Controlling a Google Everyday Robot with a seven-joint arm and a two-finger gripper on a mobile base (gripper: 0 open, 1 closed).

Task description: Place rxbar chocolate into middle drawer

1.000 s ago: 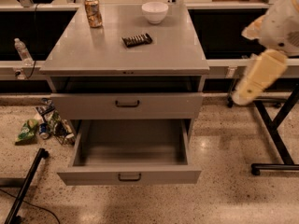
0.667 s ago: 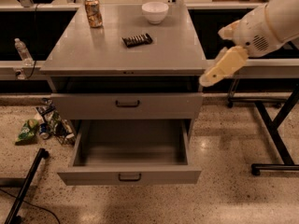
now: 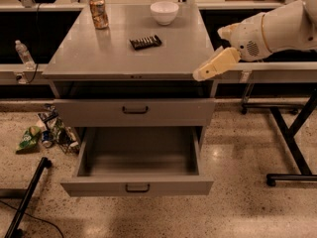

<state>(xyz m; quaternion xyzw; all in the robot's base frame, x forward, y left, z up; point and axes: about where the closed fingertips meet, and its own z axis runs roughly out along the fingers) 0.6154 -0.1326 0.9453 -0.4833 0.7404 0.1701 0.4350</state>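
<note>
The arm (image 3: 277, 31) reaches in from the right of the cabinet (image 3: 119, 58), its white casing sloping down and leftward to the cream-coloured gripper (image 3: 200, 74). The gripper points down-left and hangs at the cabinet's front right corner, just over the edge of its top. It is fully open; nothing shows in its grasp. No writing can be read anywhere: the bar (image 3: 145, 42) shows only a row of pale marks on its black wrapper, and the can (image 3: 98, 12) only an orange pattern. The bar lies flat near the middle of the cabinet's top, towards the back, well apart from the gripper and to its left. The can stands at the cabinet's back left and a white bowl (image 3: 164, 12) at the back, right of the can. Below the top, the upper drawer (image 3: 133, 110) is closed, and the middle drawer (image 3: 138, 186) beneath it is pulled out, its grey inside bare.
</note>
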